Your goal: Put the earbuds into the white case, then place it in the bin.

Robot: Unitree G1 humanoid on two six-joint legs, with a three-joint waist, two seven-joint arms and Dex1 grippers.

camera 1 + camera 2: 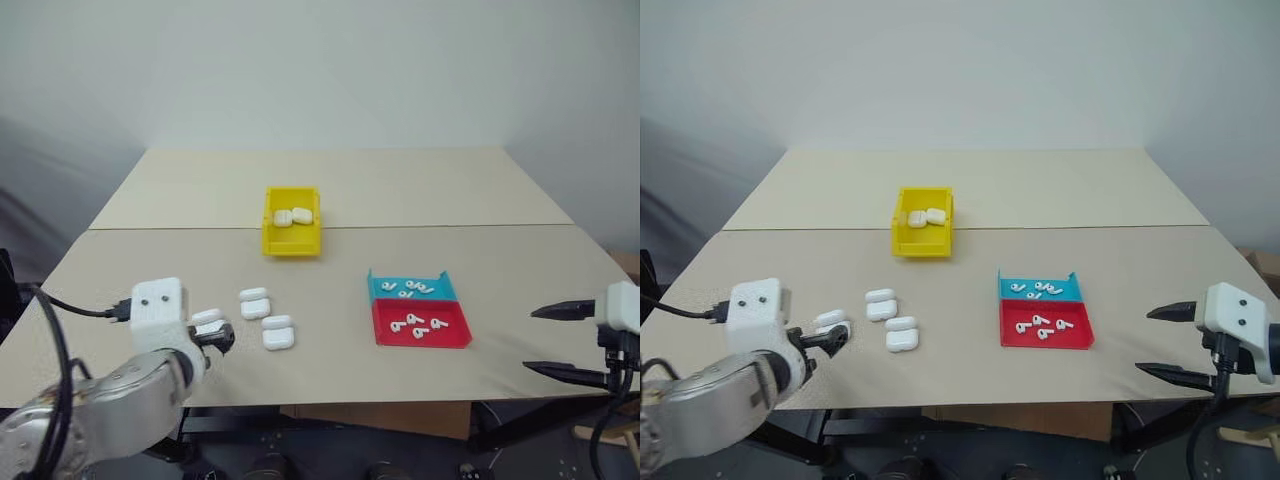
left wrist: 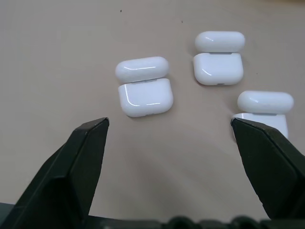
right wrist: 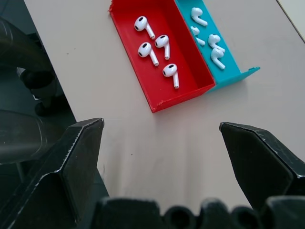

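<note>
Black fingers of the left gripper [image 2: 169,131] stand spread wide and hold nothing; between them, as the left wrist view shows, lies an open white case [image 2: 144,87] with its lid folded back flat on the table [image 1: 400,200]. Two further cases [image 1: 255,302] [image 1: 278,332] of the same kind lie just beside it, on the side toward the red tray [image 1: 422,326]. The right gripper [image 1: 560,340] is likewise spread and empty, hovering near the table's edge, well apart from the cases and on the far side of the red tray from them.

Earbuds [image 3: 155,45] lie loose in the red tray, and more in the blue tray [image 1: 412,288] that touches it. The yellow bin [image 1: 291,222] stands beyond the cases, toward the table's middle, and already holds white cases [image 1: 293,216].

Handling, as judged: the case is light, rigid and glossy, so it may slip or skate under a poor pinch; its two flat broad faces, below the hinge, offer the safest hold. Each earbud is tiny and smooth and likely to roll; the bulb end gives more to grip than the stem.

Pose: the left forearm reaches in low from the near edge, gripper angled downward at the cases; the right points down and inward toward the trays.
</note>
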